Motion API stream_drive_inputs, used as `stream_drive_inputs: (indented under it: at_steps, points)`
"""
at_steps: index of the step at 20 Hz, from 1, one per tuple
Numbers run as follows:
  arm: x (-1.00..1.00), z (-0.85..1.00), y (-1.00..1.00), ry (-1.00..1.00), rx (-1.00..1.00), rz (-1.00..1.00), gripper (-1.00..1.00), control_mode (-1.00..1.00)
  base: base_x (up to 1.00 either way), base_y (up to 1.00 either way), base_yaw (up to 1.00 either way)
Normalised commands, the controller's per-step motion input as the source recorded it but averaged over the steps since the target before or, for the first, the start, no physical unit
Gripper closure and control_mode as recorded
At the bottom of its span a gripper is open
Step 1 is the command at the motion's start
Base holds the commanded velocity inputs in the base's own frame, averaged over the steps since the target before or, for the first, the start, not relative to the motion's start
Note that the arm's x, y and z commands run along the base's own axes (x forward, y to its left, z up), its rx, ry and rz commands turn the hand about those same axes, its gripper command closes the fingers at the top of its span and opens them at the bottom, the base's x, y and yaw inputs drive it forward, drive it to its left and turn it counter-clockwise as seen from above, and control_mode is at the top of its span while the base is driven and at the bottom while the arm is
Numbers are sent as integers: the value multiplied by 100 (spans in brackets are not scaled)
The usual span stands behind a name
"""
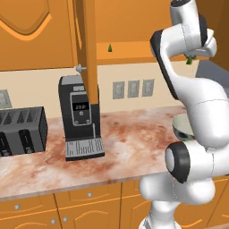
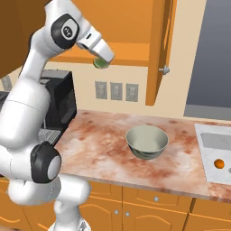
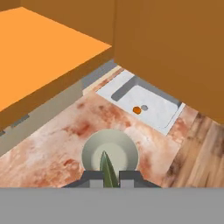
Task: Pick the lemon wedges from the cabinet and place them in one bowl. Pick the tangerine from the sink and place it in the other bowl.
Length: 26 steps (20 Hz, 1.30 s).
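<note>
Standing on the orange shelf of the open orange-brown wooden wall cabinet [image 1: 85, 53], a tiny dark green lemon wedge [image 1: 109, 47] sits left of the raised gripper [image 1: 191, 59]. From the right base, the round pale grey-green bowl [image 2: 147, 141] rests on marble counter [image 2: 99, 140]; right of the bowl, a small orange tangerine [image 2: 219, 163] lies in the light grey sink [image 2: 216, 153]. Looking down the hand, closed fingers [image 3: 89, 178] pinch another green lemon wedge [image 3: 107, 168] above the bowl. No writing is legible anywhere.

no legible text, coffee machine [image 1: 81, 117] display unreadable
</note>
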Motion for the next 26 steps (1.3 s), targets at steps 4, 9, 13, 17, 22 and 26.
stream_drive_inputs:
  at_steps: [4,9,13,17,22,26]
  points:
    - [-90,-74,-5,0,-1,-14,100,-100,0,0,0]
    - [-52,-100,-8,0,1,-10,100,-100,0,0,0]
    - [24,-82,-50,-1,8,0,100,-100,0,0,0]
    - [48,-71,-38,-4,1,0,100,-100,0,0,0]
    - [60,-77,-31,12,0,-5,100,-100,0,0,0]
    - [64,-80,-32,19,1,-7,100,-100,0,0,0]
